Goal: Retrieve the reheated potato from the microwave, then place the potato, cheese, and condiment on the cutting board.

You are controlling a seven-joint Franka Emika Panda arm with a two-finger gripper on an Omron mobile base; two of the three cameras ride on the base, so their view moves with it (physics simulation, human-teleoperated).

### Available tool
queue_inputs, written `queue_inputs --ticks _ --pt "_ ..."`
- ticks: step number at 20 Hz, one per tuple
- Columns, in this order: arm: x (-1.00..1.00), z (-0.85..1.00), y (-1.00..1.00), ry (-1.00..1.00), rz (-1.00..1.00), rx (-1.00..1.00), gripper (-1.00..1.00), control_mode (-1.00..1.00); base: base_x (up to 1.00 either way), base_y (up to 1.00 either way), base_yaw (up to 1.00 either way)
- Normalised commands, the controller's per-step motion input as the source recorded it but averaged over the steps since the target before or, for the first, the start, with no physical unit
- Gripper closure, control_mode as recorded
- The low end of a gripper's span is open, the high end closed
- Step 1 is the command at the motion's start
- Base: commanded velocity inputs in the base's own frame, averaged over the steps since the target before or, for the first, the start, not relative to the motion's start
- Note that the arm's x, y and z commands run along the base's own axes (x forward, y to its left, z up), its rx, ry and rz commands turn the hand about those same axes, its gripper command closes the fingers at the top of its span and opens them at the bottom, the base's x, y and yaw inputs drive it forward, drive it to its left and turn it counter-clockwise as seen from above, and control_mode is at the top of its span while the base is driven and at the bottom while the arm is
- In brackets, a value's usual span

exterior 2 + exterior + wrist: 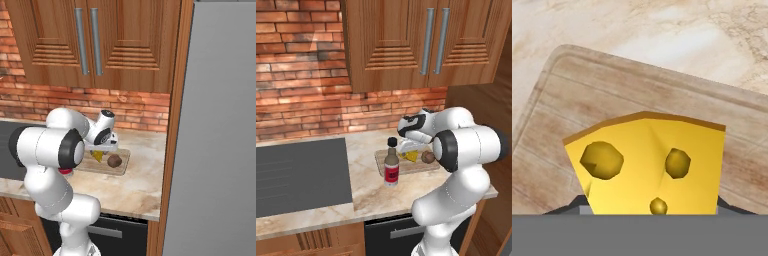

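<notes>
Marble counter holds cutting board (587,95); tool (408,150) grips cheese (647,165); bottle (391,170) label unreadable.

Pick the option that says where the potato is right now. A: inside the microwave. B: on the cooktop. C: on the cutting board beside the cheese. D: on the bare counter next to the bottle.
C: the potato lies on the cutting board right beside the cheese.

Kitchen: cooktop (301,175), wooden cabinets (421,42) (brick wall (298,70))
</notes>
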Motion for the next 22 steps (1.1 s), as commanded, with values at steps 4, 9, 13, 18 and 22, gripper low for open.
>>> queue_inputs --ticks 4,9,13,18,22 --pt "0.01 -0.09 0.00 0.00 0.02 0.00 -1.00 -1.00 0.00 0.00 0.00" --pt "0.01 -0.04 0.00 0.00 0.01 0.00 -1.00 -1.00 0.00 0.00 0.00" --pt "0.00 0.00 0.00 0.00 0.01 0.00 -1.00 -1.00 0.00 0.00 0.00" --pt "-0.10 0.08 0.00 -0.06 0.00 0.00 -1.00 -1.00 0.00 0.00 0.00" --pt "-0.39 0.46 0.00 -0.16 0.00 0.00 -1.00 -1.00 0.00 0.00 0.00"
